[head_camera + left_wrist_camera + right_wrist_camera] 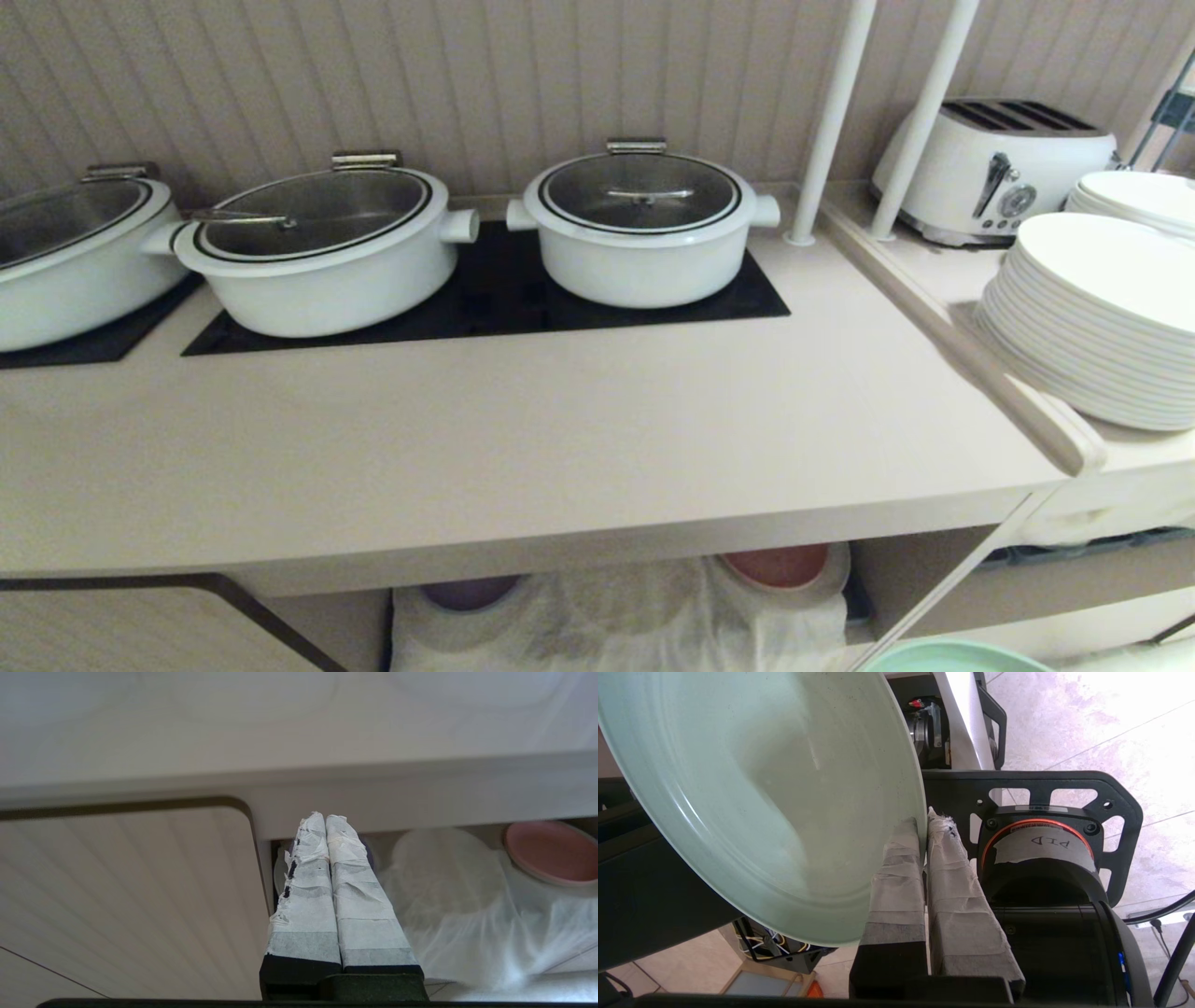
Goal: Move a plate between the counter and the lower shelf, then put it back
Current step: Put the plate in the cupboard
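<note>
The right end effector pinches the mint-green plate by its rim, below the bench front edge; the left end effector is closed and empty.

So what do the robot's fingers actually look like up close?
Both the left gripper and right gripper have two long tapering fingers wrapped in wrinkled whitish tape, frayed at the tips, on black bases. Dark patches show through the tape on one of the left gripper's fingers.
</note>
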